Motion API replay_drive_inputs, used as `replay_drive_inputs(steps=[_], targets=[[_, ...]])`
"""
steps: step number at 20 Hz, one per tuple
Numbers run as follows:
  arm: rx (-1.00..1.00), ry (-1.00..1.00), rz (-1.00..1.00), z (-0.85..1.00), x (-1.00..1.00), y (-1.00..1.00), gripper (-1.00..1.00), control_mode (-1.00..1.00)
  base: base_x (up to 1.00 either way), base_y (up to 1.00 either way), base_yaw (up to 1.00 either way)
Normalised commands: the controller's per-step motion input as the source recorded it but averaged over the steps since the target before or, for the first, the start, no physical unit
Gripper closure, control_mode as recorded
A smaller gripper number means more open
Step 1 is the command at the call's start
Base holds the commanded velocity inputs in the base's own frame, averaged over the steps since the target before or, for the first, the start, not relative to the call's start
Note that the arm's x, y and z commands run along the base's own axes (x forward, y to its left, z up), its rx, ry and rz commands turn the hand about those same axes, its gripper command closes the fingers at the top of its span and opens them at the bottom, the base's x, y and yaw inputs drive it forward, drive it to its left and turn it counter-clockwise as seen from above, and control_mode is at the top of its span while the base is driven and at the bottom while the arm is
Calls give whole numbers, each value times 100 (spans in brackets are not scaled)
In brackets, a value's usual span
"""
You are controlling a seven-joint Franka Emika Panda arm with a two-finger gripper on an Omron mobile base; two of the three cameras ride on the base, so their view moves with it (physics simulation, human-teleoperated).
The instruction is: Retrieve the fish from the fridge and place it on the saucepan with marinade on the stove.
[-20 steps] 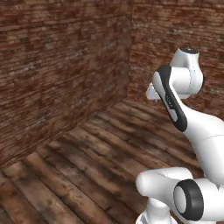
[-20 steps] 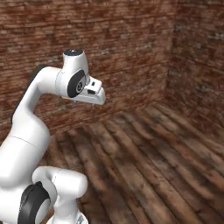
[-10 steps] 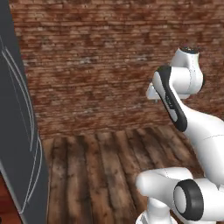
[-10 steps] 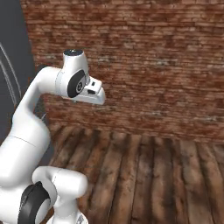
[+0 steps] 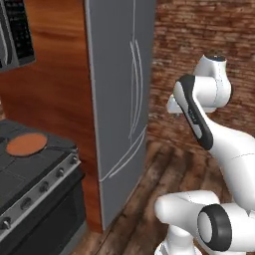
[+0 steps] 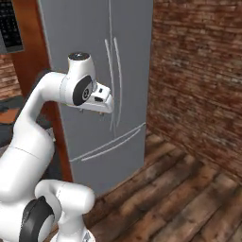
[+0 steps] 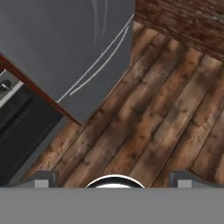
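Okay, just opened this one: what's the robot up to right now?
Nothing is being handled yet. The arm is folded up in front of the fridge, whose double doors are shut, so no fish is in sight. The gripper hangs over the wooden floor with its jaws wide open and empty. To the fridge's left, the saucepan with its reddish-brown marinade sits on the stove, waiting. Opening the fridge looks like the likely first step.

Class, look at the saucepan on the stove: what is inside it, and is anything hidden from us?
Inside the saucepan lies a flat reddish-brown layer, the marinade, on the stove. Nothing rests on it. What lies beneath that layer is covered.
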Motion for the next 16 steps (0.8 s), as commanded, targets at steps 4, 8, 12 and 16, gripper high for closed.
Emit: replay_drive_inputs(steps=[4, 8, 12, 16], targets=[[0, 0, 0, 0, 0, 0, -100, 100, -29, -46, 85], [0, 0, 0, 0, 0, 0, -100, 100, -61, -100, 37], [0, 0, 0, 0, 0, 0, -100, 100, -63, -100, 25], [0, 0, 0, 0, 0, 0, -100, 100, -20, -100, 38]])
